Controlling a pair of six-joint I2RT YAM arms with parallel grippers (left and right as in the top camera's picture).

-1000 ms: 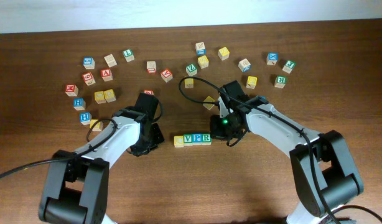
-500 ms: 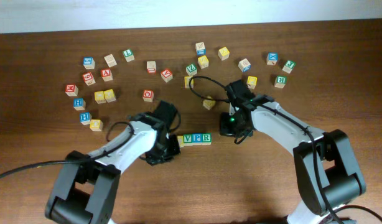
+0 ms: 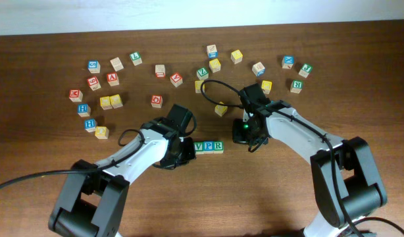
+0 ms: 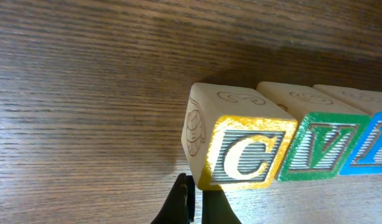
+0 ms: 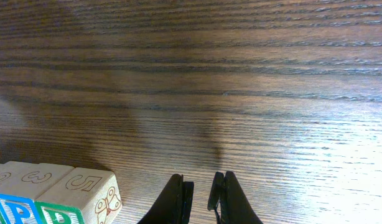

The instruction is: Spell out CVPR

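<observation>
Black-tipped and pinched fully together, gripping nothing: setting the left gripper against the near lower edge of the C cube, at the left end of the row. Finding that cube just beside the V cube, apparently touching it, with the P cube next on the right. Reading V, P and the R cube in line from overhead, near the middle of the table. Not making out the C there, under the left arm.

Moving outward to the right: holding the right gripper almost closed, only a slit between the tips and nothing in it. Hovering it over bare wood just right of the R end. Leaving the many spare lettered cubes scattered along the far side, well apart from the word. Noting a lone yellow cube closest, just far of the right arm.

Judging the spelling as all but finished, with only squaring up remaining. Risking, from here, a push too hard or off-centre on the C, turning it or shunting the whole row rightward toward the right gripper. Risking also a snag on pulling away, dragging the C out of contact with the V. Watching too for the cable sweeping that yellow cube toward the row.
</observation>
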